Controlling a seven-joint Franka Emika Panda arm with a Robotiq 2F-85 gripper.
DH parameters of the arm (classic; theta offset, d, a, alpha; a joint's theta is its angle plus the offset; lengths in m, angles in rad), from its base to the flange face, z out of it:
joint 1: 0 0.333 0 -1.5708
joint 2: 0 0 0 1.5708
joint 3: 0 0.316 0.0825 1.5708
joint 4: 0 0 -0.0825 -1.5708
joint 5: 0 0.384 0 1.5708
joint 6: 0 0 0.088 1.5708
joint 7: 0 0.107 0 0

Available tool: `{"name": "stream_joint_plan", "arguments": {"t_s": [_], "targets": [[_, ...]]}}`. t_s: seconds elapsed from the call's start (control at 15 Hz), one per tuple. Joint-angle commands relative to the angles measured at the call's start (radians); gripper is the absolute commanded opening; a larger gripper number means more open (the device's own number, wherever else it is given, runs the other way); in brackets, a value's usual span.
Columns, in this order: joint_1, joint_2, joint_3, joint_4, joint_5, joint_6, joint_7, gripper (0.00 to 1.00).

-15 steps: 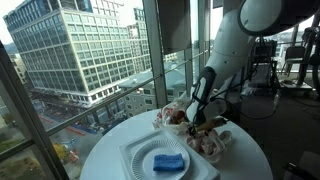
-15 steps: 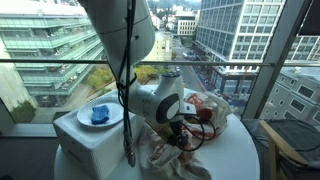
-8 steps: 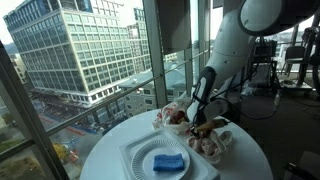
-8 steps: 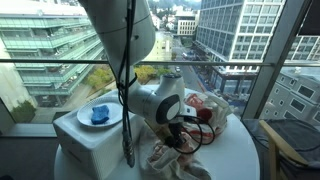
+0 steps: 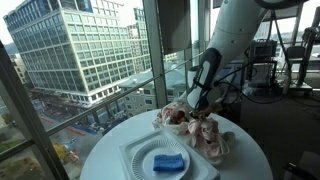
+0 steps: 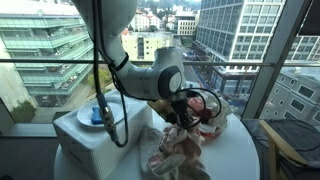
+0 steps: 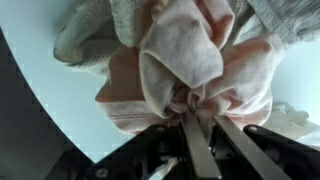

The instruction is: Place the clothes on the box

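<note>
High above a city street, a bundle of clothes [image 7: 185, 55] is pinched at its gathered centre by the hand [image 7: 200, 115], whose two thin metal fingers are drawn narrow on a knot of fabric in the wrist view. The grasp step appears to be in hand, and the carry is not yet made. The cloth is seen as soft white weave with pinkish-red patches, puffed into loose folds around the pinch. Its lower edge is not yet clear of the round white counter [image 5: 100, 160].

A thin white plastic bag with red things in it is left heaped just beside it. The box [image 5: 135, 152], low, square and white with a stepped rim, is set nearer the camera in an exterior view. Its top is largely taken up by a pale round plate [image 5: 150, 166] bearing a blue sponge [image 5: 170, 161].

A lift is judged to be called for next, high enough for the limp folds to clear the box rim, followed by a carry over the box. Sagging fabric may drag or catch on the plate.
</note>
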Motion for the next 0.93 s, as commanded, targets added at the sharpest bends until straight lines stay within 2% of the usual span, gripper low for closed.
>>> {"name": "stream_joint_plan", "arguments": {"t_s": [0.0, 0.2, 0.4, 0.47, 0.67, 0.87], "targets": [[0.181, -0.157, -0.165, -0.072, -0.158, 0.006, 0.122, 0.03], [0.312, -0.253, -0.272, -0.074, -0.344, 0.030, 0.227, 0.03], [0.412, -0.359, -0.319, -0.061, -0.529, 0.056, 0.305, 0.03], [0.473, -0.384, -0.351, -0.058, -0.552, 0.063, 0.301, 0.03], [0.573, -0.482, -0.353, -0.038, -0.678, 0.054, 0.317, 0.03], [0.647, -0.605, -0.274, -0.063, -0.685, 0.005, 0.251, 0.03]]}}
